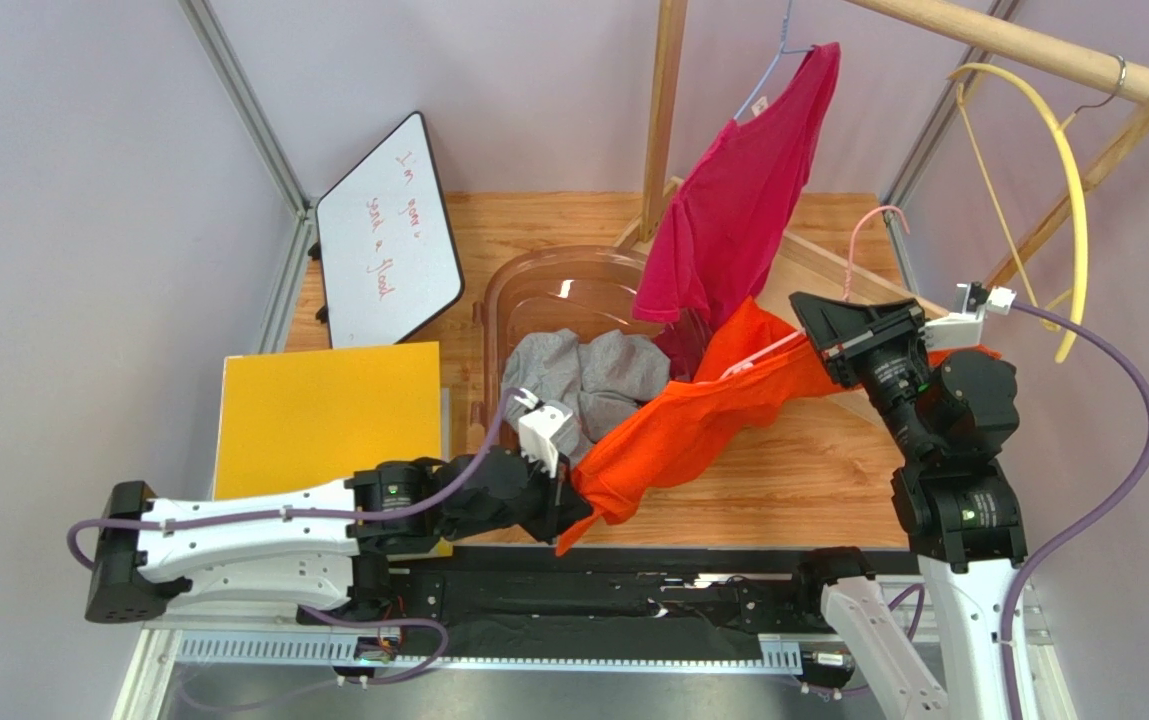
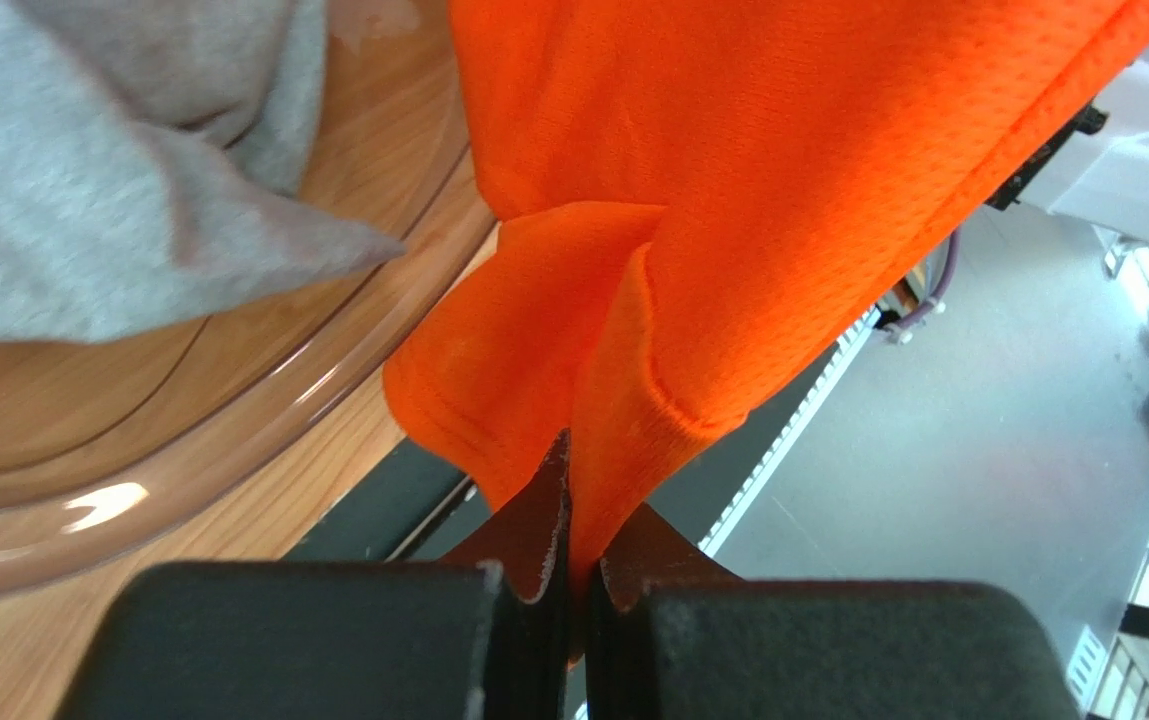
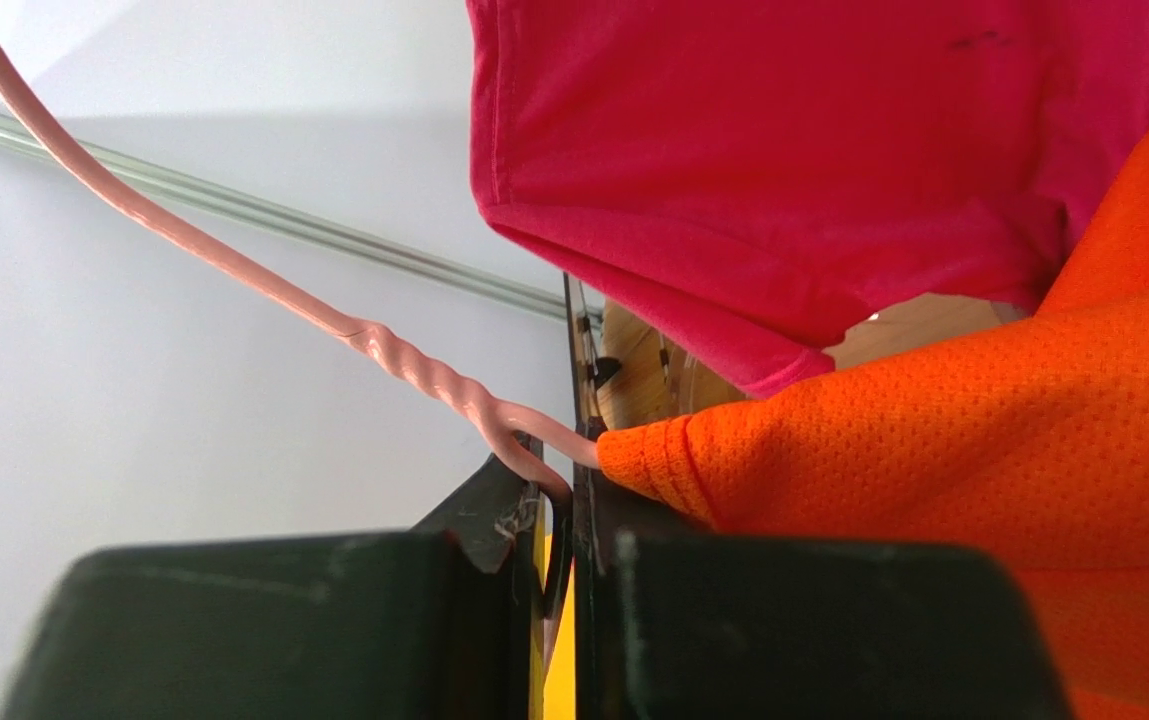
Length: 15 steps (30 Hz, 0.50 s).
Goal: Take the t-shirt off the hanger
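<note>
An orange mesh t-shirt (image 1: 685,423) is stretched between my two grippers above the table. My left gripper (image 1: 573,503) is shut on its lower hem; the left wrist view shows the orange cloth (image 2: 715,225) pinched between the jaws. My right gripper (image 1: 824,348) is shut on the pink wire hanger (image 1: 863,248), at the neck just below its twisted stem (image 3: 430,375). The shirt's collar (image 3: 655,458) still sits on the hanger wire beside the right jaws.
A magenta t-shirt (image 1: 738,203) hangs from a blue hanger on the wooden rack (image 1: 986,38). A clear plastic tub (image 1: 535,300) holds grey clothes (image 1: 588,378). A yellow hanger (image 1: 1061,150) hangs on the rack at right. A yellow board (image 1: 325,413) and a whiteboard (image 1: 385,248) lie at left.
</note>
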Tool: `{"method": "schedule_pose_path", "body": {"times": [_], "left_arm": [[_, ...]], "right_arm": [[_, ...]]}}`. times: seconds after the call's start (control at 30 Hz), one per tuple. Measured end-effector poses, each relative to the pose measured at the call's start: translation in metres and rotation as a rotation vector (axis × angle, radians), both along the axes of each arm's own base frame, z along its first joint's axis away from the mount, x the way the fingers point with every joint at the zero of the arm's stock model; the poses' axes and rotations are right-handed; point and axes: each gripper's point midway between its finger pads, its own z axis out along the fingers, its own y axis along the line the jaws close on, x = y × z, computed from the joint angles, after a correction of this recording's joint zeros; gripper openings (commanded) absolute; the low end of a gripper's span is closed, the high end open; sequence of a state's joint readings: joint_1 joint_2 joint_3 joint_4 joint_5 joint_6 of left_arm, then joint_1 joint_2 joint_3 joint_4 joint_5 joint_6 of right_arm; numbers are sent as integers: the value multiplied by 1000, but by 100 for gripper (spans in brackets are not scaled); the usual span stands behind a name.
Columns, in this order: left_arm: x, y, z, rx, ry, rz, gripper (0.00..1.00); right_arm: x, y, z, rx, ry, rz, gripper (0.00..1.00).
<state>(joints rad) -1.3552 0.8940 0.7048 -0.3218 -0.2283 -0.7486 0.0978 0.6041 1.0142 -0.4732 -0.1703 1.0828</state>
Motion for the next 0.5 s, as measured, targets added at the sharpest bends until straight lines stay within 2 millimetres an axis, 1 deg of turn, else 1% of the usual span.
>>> {"method": "schedule_pose_path", "body": {"times": [0.13,0.2,0.27,0.33,0.5], "left_arm": [[0,-24,-1,14,3,-41,0],[1,-32,-2,14,2,-44,0],[3,-30,-3,17,-2,-34,0],[6,-26,1,6,-16,-12,0],[13,-7,14,-32,-46,51,0]], "right_arm": [[2,-12,6,-48,-32,-65,0],[5,-20,10,-90,-46,-110,0],[7,-26,13,-129,-52,-140,0],[8,-31,12,-157,-53,-163,0],[5,-42,4,-179,-42,-218,0]]}}
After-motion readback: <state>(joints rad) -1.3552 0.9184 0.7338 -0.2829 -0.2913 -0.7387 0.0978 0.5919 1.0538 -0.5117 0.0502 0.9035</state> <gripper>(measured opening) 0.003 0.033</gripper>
